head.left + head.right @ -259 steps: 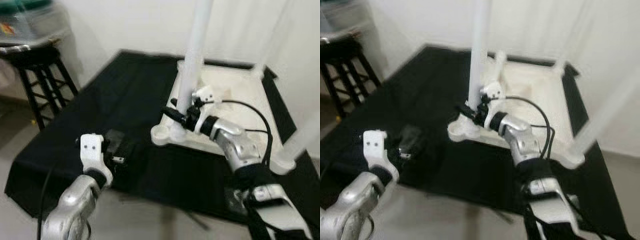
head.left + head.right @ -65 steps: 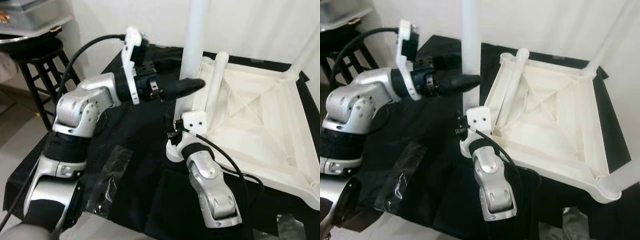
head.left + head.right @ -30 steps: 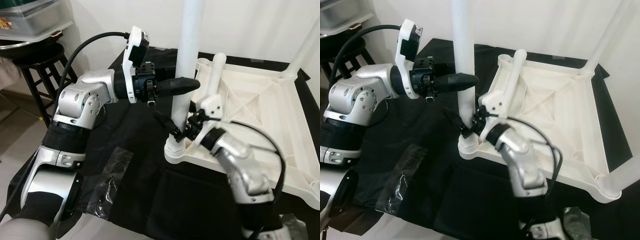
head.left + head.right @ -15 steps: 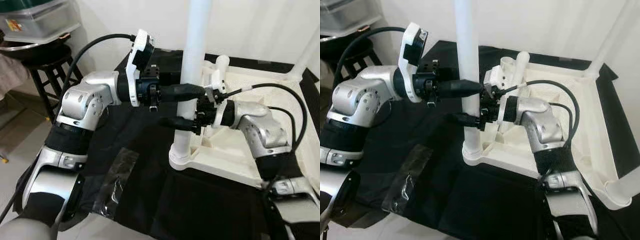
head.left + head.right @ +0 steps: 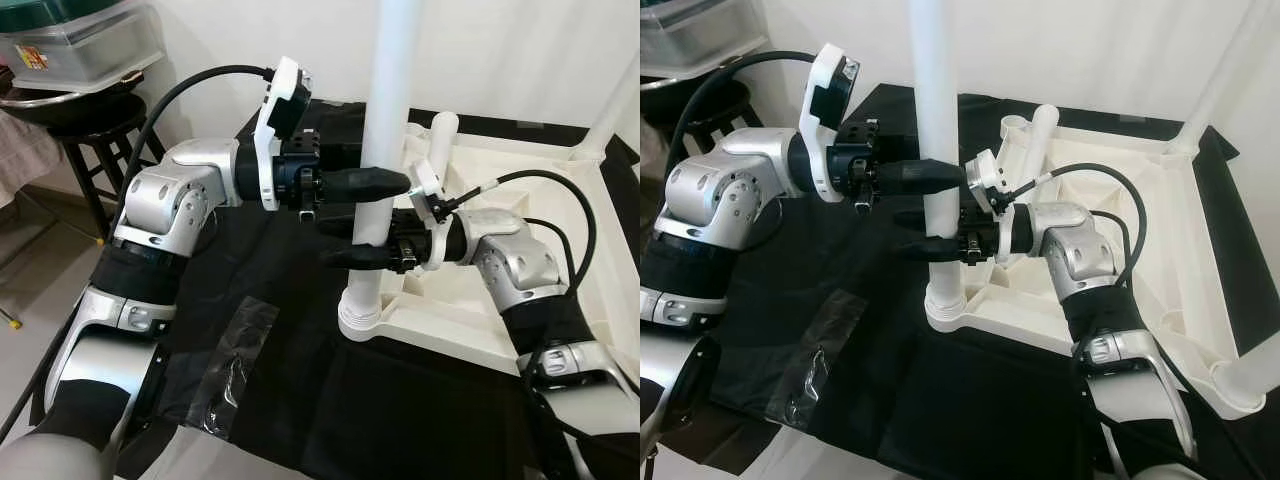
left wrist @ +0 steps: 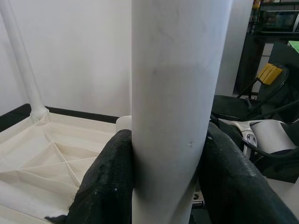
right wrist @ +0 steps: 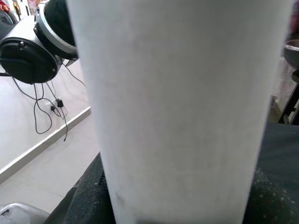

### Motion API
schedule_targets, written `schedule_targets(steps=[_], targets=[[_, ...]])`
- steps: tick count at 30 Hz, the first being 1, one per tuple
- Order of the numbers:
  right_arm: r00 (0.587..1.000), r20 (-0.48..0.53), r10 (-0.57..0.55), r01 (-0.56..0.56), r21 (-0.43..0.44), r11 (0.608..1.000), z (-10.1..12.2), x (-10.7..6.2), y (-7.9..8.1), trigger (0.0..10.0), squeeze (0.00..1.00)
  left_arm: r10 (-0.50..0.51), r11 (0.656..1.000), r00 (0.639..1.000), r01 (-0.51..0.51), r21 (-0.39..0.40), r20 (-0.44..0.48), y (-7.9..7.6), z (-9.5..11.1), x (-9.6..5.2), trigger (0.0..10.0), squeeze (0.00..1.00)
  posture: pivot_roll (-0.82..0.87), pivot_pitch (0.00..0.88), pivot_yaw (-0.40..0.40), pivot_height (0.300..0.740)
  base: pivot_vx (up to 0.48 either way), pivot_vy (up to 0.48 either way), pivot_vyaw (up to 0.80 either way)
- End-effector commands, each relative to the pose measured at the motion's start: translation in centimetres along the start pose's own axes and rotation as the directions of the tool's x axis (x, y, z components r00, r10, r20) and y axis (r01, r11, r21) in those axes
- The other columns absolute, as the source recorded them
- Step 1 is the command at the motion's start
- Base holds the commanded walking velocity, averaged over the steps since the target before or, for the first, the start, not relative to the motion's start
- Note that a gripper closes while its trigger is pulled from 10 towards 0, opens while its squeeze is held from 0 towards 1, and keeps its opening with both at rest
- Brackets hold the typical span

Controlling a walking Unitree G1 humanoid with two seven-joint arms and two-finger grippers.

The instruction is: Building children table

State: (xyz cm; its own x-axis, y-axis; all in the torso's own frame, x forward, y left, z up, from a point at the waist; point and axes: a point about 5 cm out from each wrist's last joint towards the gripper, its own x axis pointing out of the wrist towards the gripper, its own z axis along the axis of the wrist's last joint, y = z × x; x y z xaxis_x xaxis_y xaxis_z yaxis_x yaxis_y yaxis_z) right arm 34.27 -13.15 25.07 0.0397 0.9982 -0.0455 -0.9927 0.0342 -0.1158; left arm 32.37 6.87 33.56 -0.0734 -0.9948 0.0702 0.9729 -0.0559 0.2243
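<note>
Left eye view: the white table top [image 5: 520, 250] is seen lying upside down on a black cloth [image 5: 250, 270], its far rim close to the wall. One white leg [image 5: 385, 150] stands upright in the near corner socket [image 5: 360, 322].
Left gripper [image 5: 385, 183]: closed on the leg from the robot's left, well above the socket.
Right gripper [image 5: 350, 255]: clamped on the same leg just below the left one, coming in from the right.
Right eye view: a loose leg [image 5: 1035, 150] is seen lying tilted inside the frame right behind the grippers, so room there is tight. Another leg [image 5: 1215, 75] rises at the far right corner, one more at the near right corner [image 5: 1250, 375]. Open cloth is left on the robot's left side.
Change: 0.5 s ago both grippers were already on the leg; since then the right wrist has been rolled a little, the leg staying upright.
Around: a dark stool [image 5: 80, 140] with a plastic bin [image 5: 70, 45] on it stands off the cloth's left edge; a clear plastic bag [image 5: 235, 355] lies on the cloth near the left arm.
Left wrist view: two black fingers [image 6: 105, 182] are pressed against either side of the leg [image 6: 175, 93].
Right wrist view: the leg [image 7: 182, 107] is seen very close, gripped low between dark fingers [image 7: 88, 200].
</note>
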Motion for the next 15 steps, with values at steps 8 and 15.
schedule_targets(steps=[8,15], targets=[[0.996,0.040,-0.076,0.076,0.009,0.997,-0.8,0.2,0.0,0.0,0.00,-0.166,0.986,0.986,0.166,0.000,-0.022,-1.0,-0.4,1.7,0.9,0.00,-0.06,0.077,0.021,0.740,0.000,0.000,0.00],[0.935,0.072,-0.347,0.347,0.014,0.938,-2.2,1.4,0.9,0.0,0.00,-0.051,0.999,0.999,0.051,-0.003,-0.018,-0.1,-0.4,1.6,10.0,1.00,-0.05,0.073,-0.030,0.740,0.000,0.000,0.00]])
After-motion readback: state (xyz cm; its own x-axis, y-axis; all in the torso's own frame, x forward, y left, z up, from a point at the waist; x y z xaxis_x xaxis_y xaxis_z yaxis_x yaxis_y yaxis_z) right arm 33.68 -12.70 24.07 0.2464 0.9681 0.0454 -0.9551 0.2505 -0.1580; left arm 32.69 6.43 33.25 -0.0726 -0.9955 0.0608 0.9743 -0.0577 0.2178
